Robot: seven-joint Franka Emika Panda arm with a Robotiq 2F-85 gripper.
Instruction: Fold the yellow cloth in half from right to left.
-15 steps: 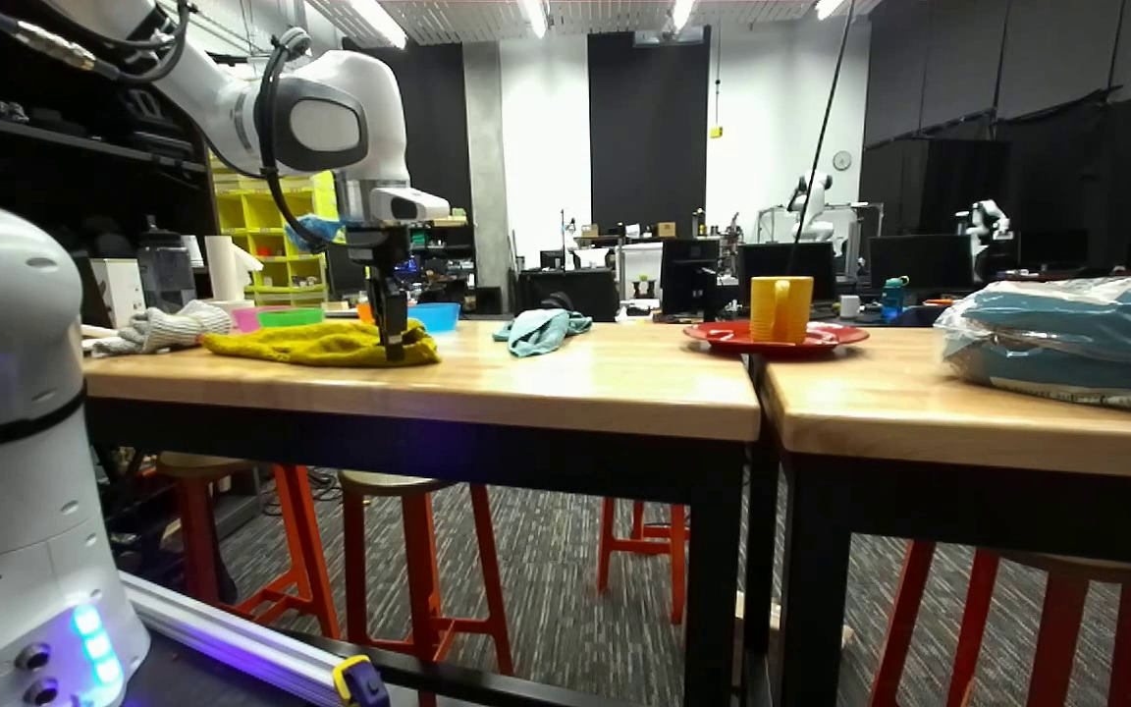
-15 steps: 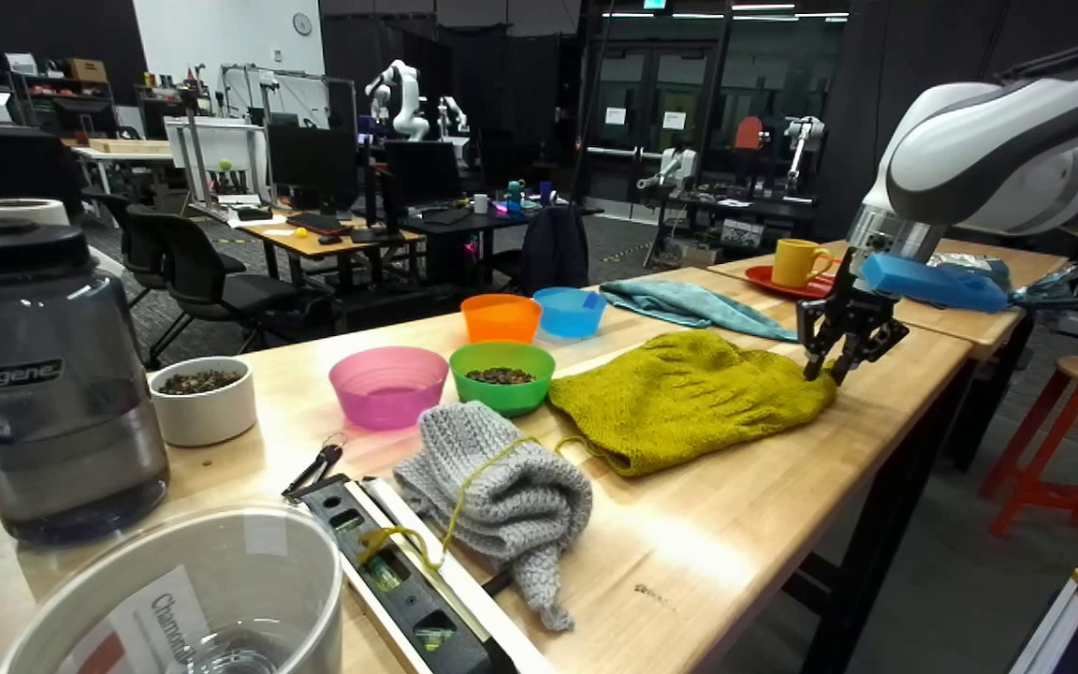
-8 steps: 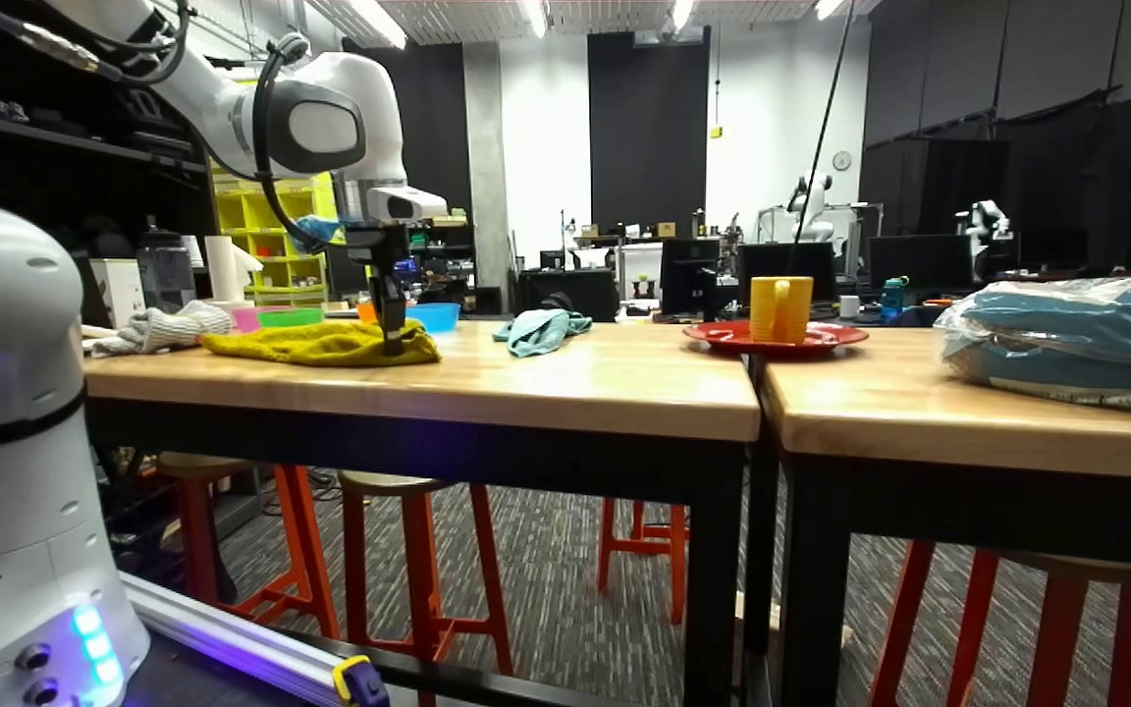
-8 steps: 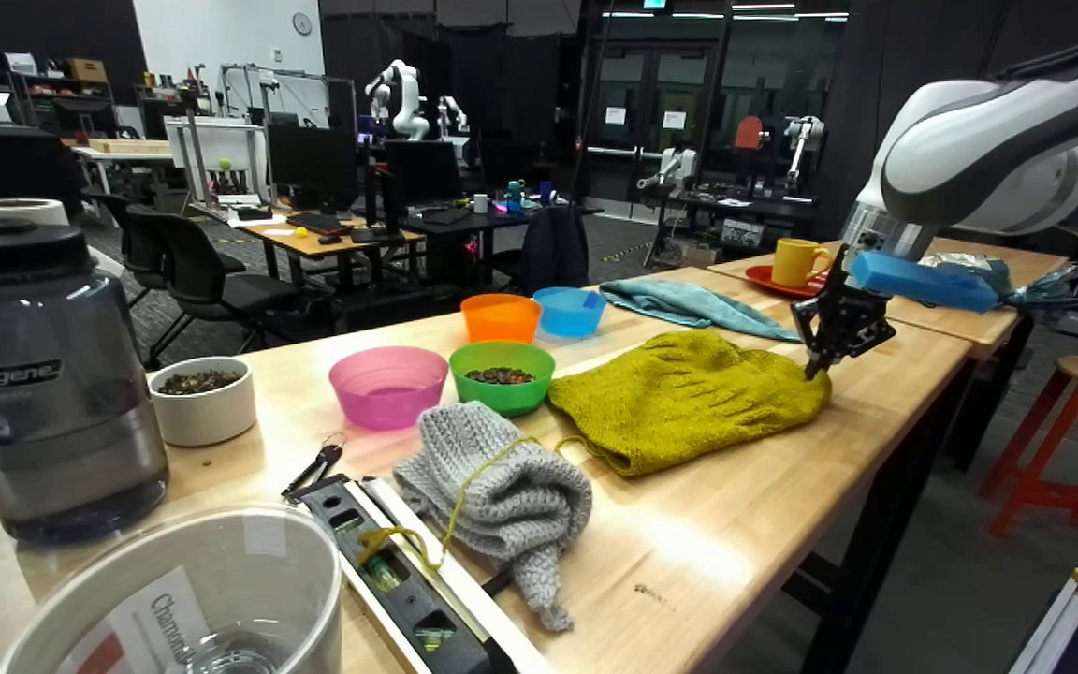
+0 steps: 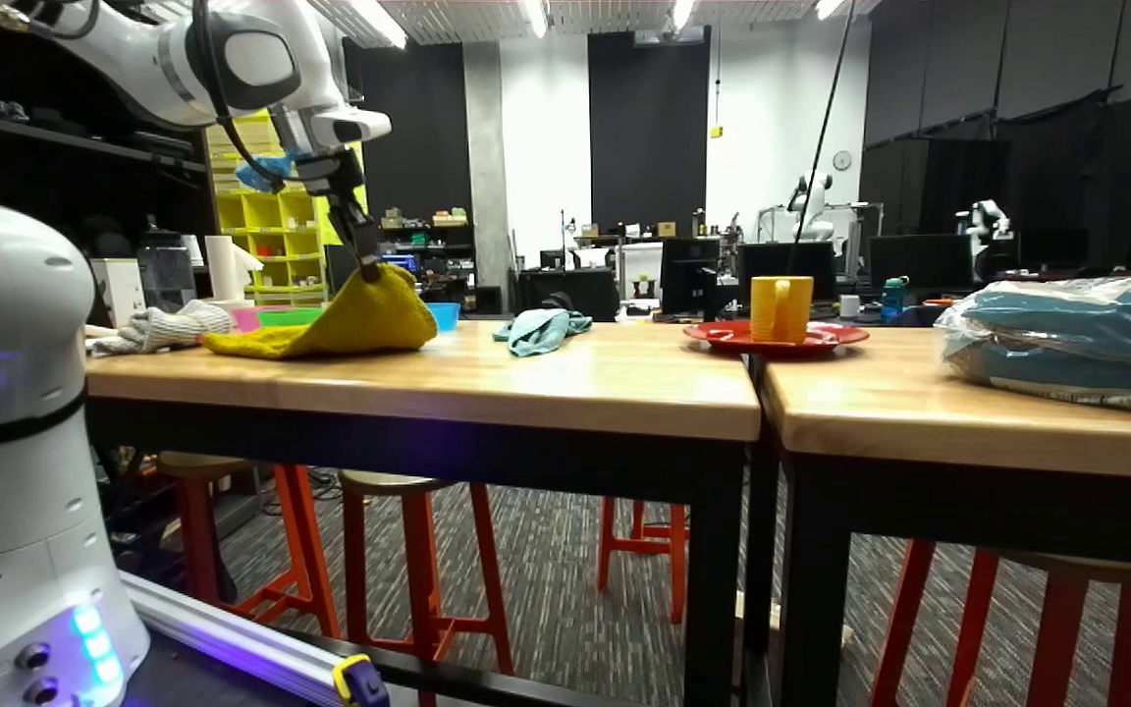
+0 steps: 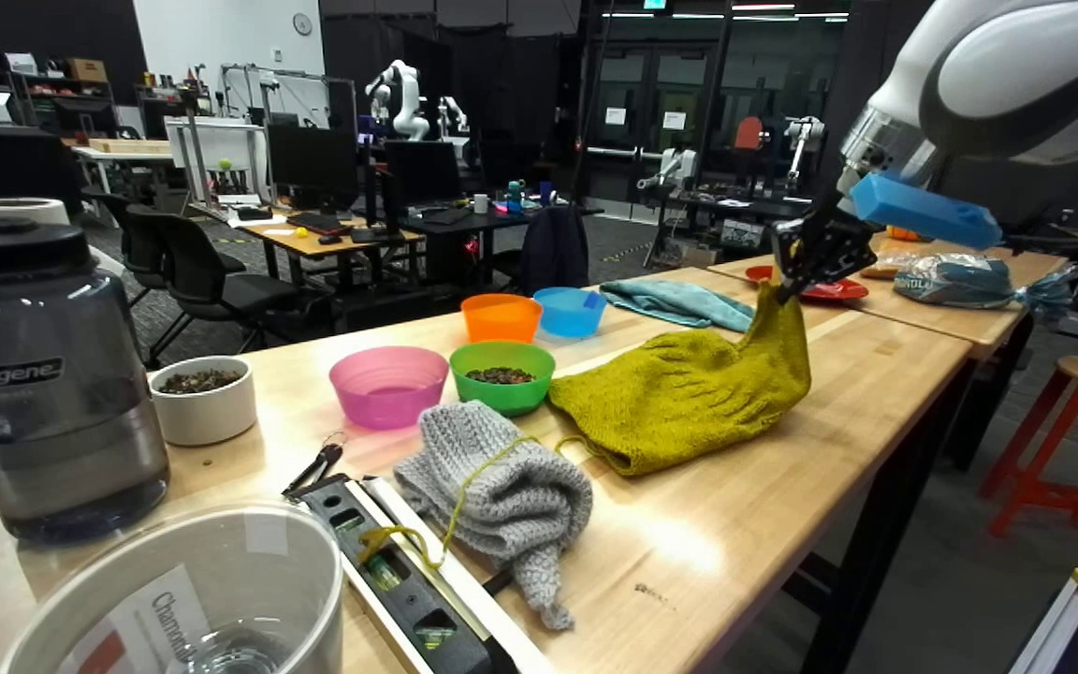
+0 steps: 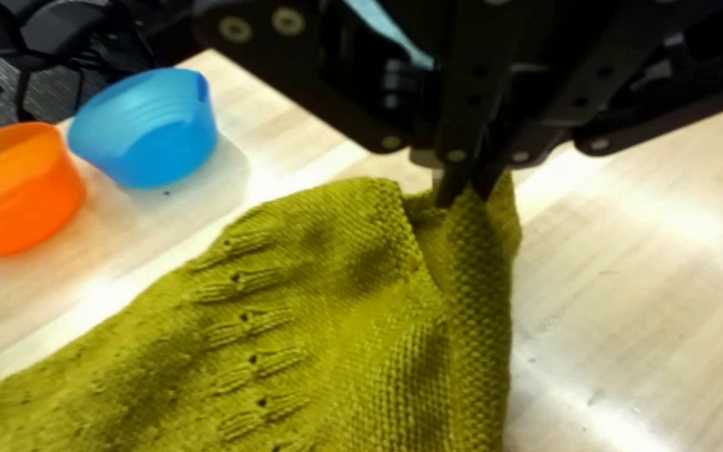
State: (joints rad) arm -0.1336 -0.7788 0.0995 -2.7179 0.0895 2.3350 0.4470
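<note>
The yellow cloth is a mustard-yellow knitted piece. It lies on the wooden table in both exterior views [image 5: 359, 324] [image 6: 679, 402] and fills much of the wrist view [image 7: 311, 326]. My gripper [image 5: 370, 273] is shut on one edge of it at the end nearest the red plate. That edge is lifted well above the table and rises to the fingertips; the rest lies flat. The gripper [image 6: 785, 292] is tilted. In the wrist view the gripper [image 7: 467, 191] comes in from the top, its fingertips close together with the cloth's edge pinched between them.
Beside the cloth stand a green bowl [image 6: 502, 398], pink bowl [image 6: 387, 391], orange bowl [image 6: 500, 318] and blue bowl [image 6: 569, 314]. A grey knitted cloth [image 6: 502, 487] lies against its near end. A teal towel [image 6: 675, 301] lies behind. A yellow cup [image 5: 781, 309] stands on a red plate [image 5: 831, 336].
The gripper was down at the cloth's end on the table. It has risen and tilted, moving back over the cloth, and the cloth's gripped edge has come up with it.
</note>
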